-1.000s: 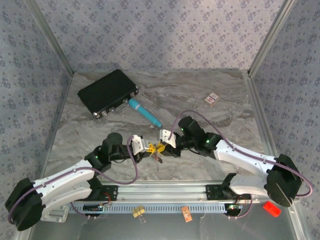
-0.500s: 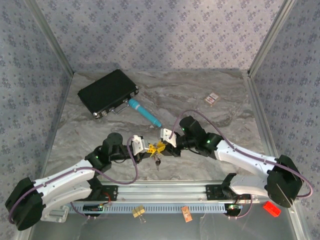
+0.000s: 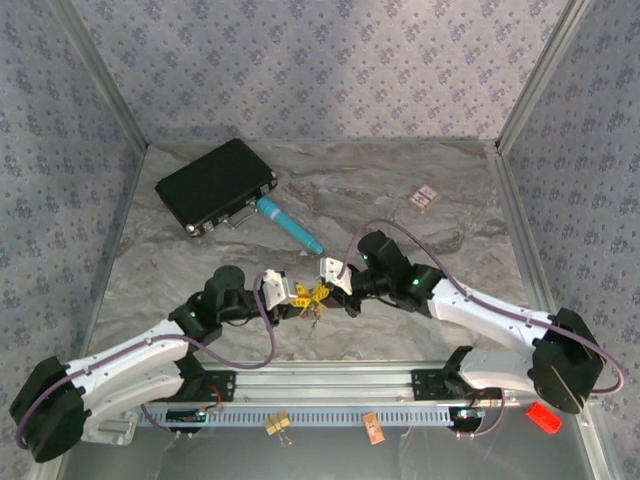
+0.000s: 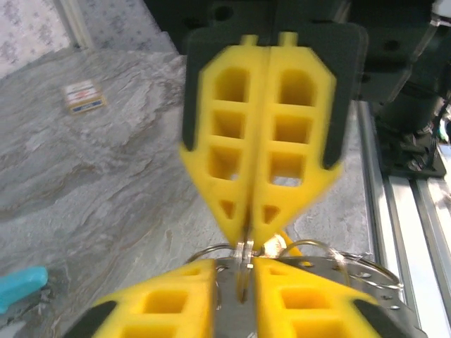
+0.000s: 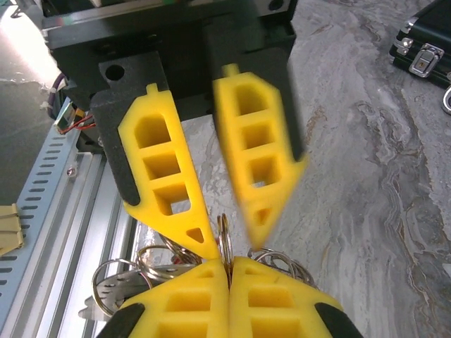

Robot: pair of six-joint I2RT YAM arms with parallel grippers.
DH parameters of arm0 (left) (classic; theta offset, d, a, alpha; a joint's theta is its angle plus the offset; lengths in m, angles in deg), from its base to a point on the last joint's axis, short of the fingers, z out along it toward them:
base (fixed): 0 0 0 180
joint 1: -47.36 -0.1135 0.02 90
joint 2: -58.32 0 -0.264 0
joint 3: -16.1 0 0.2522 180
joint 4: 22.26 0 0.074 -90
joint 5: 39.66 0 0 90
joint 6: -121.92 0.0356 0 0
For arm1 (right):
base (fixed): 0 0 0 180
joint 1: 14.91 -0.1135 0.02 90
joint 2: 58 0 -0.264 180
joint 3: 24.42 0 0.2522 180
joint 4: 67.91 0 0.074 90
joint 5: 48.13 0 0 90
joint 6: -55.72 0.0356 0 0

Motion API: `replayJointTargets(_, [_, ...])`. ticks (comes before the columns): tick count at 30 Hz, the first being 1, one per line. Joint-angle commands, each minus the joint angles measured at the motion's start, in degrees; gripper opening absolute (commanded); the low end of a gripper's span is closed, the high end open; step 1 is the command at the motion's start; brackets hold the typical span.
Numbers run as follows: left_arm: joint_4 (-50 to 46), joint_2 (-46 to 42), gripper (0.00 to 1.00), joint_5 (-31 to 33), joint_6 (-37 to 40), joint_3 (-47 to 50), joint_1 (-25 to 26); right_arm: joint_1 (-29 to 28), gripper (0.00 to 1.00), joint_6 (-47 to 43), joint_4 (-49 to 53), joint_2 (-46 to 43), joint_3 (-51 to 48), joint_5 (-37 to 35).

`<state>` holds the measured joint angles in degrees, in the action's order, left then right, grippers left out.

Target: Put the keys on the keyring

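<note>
Over the table's near middle my two grippers meet tip to tip. My right gripper (image 5: 227,264) is shut on the keyring's thin metal ring (image 5: 224,236), which stands on edge between its pads. My left gripper (image 4: 235,263) is open a little. The same ring (image 4: 244,257) stands in its gap, and neither pad presses it. More wire rings and a perforated metal plate (image 5: 116,287) hang beside the held ring. A yellow-orange bit (image 4: 276,245) behind the ring may be one of the keys. From above, left gripper (image 3: 300,298) and right gripper (image 3: 324,290) hide the ring.
A black case (image 3: 215,185) lies at the back left with a teal pen-like tool (image 3: 290,225) next to it. A small card (image 3: 425,197) lies at the back right. On the front rail sit a binder clip (image 3: 277,424), an orange tag (image 3: 373,428) and a red piece (image 3: 543,417).
My left jaws have parted off the ring while my right jaws have closed on it. The small bunch hanging under the fingertips sits a little higher than half a second ago.
</note>
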<state>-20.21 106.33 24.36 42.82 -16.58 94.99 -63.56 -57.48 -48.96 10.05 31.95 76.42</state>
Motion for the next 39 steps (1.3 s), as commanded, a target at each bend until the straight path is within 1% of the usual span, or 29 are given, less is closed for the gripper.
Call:
replayJointTargets(1, [-3.52, -1.49, 0.24, 2.92, 1.51, -2.34, 0.18, -0.72, 0.0, -4.31, 6.81, 0.66, 4.12, -1.99])
replayJointTargets(5, [-7.07, -2.06, 0.23, 3.67, 3.11, -3.9, 0.28, -1.87, 0.0, -9.32, 15.84, 2.34, 8.56, -6.34])
replayJointTargets(9, [-7.58, -2.0, 0.22, 3.14, 3.34, -4.44, 0.27, -3.45, 0.0, -12.11, 20.42, 4.13, 11.58, -10.2])
replayJointTargets(14, [-7.21, -1.73, 0.22, 2.13, 3.35, -4.71, 0.25, -4.39, 0.0, -12.45, 20.58, 4.9, 12.89, -10.37])
replayJointTargets(18, [-7.15, -1.38, 0.19, 1.54, 3.43, -5.09, 0.19, -5.56, 0.0, -12.39, 20.49, 5.88, 13.9, -10.5])
replayJointTargets(21, [-7.2, -1.58, 0.17, 1.37, 3.39, -5.34, 0.25, -6.28, 0.0, -13.14, 21.48, 6.7, 14.72, -11.98])
replayJointTargets(23, [-7.61, -1.71, 0.17, 1.13, 3.3, -5.6, 0.22, -6.43, 0.0, -13.36, 22.04, 6.92, 15.04, -12.6])
replayJointTargets(27, [-8.72, -2.41, 0.22, 1.47, 3.68, -5.95, 0.26, -6.5, 0.0, -13.36, 22.54, 6.93, 15.31, -13.44])
replayJointTargets(29, [-9.36, -2.79, 0.22, 1.54, 3.95, -5.96, 0.25, -6.55, 0.0, -13.36, 22.65, 6.74, 15.35, -13.45])
replayJointTargets(32, [-9.84, -3.43, 0.19, 1.54, 4.13, -5.96, 0.27, -6.51, 0.0, -13.36, 22.62, 6.45, 15.49, -13.28])
replayJointTargets(35, [-9.78, -3.32, 0.15, 1.13, 4.14, -5.96, 0.23, -6.49, 0.0, -13.2, 22.23, 6.51, 15.59, -12.55])
replayJointTargets(39, [-9.56, -2.73, 0.04, 0.58, 4.44, -6.22, 0.25, -6.48, 0.0, -12.35, 20.92, 6.44, 15.44, -11.11])
